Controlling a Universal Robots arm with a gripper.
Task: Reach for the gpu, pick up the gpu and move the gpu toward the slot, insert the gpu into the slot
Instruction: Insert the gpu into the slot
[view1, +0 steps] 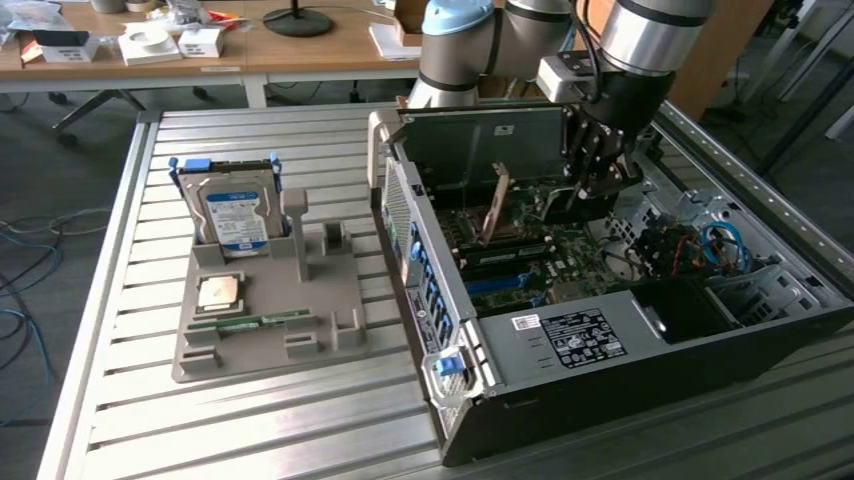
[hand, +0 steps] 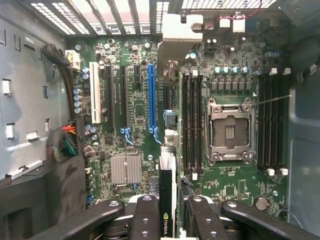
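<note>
Black metal fingers (hand: 145, 220) of your gripper (hand: 172, 222) were clamped on the gpu (hand: 165, 200), a thin dark circuit card with a pale silver end bracket. You saw it edge-on in the wrist view, with one finger on each face. Your card hung over the green motherboard (hand: 235, 185), just beside the long blue connector strip (hand: 151, 95) and between that strip and the square silver CPU socket (hand: 231, 131). Its edge ran along the slot (hand: 167, 90), a long narrow black plastic strip lying mostly hidden under the card; whether card and slot touched, you could not tell from these angles. In the upper right of the exterior view, your arm (view1: 641, 50) reached down into the open black computer case (view1: 641, 340). At the exterior view's left, a blue-labelled silver hard drive (view1: 240, 215) stood upright in a grey plastic tray (view1: 267, 300), well apart from the case.
</note>
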